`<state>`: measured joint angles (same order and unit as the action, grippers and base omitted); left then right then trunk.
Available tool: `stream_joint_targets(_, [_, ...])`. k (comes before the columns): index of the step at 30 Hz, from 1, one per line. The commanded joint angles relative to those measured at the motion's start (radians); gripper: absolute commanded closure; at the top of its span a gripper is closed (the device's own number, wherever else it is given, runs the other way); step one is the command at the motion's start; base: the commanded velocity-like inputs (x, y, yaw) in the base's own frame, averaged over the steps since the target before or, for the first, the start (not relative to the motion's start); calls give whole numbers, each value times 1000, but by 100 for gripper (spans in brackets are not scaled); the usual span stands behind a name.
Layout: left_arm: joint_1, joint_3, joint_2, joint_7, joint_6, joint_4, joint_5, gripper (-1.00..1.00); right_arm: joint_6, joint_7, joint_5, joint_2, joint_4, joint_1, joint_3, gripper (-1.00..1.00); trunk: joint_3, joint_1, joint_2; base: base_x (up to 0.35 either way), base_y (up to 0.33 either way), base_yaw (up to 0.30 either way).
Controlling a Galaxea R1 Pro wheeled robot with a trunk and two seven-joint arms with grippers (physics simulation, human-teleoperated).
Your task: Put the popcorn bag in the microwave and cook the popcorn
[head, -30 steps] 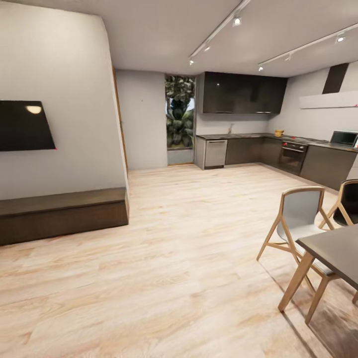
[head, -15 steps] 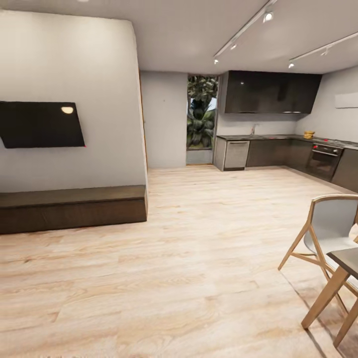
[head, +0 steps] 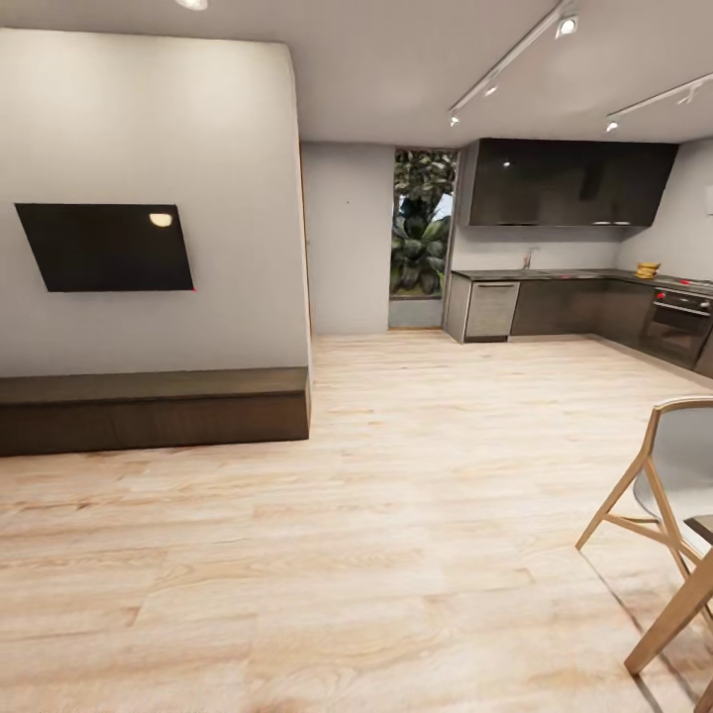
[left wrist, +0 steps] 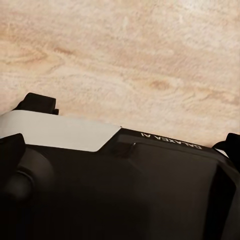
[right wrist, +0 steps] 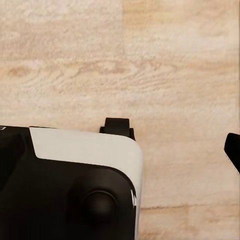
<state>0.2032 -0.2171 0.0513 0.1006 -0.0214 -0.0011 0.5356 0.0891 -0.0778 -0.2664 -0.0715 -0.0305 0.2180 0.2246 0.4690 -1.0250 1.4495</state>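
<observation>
The small tan-yellow popcorn bag (head: 647, 269) sits far off on the long grey countertop (head: 555, 274), over dark cabinets at the back of the kitchen, near a built-in black oven (head: 678, 328). A wide light wood floor (head: 396, 515) lies between. A black flat screen (head: 104, 248) hangs on the grey wall above a low dark bench (head: 149, 408), and a pale wooden-legged chair (head: 659, 475) stands at the right. Both wrist cameras look down at floorboards; I cannot tell whether either claw is released or clenched.
</observation>
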Motion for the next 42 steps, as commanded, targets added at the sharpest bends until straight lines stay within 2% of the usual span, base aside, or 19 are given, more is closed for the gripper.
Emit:
stream_joint_targets(1, [1, -8, 0, 3, -1, 2, 11, -100, 6, -1, -8, -2, -3, 1, 9, -100, 1, 0, 1, 147, 0, 1])
stream_joint_targets(42, [1, -8, -4, 2, 5, 2, 9, -100, 10, -1, -11, -1, -3, 1, 6, -100, 1, 0, 1, 315, 0, 0])
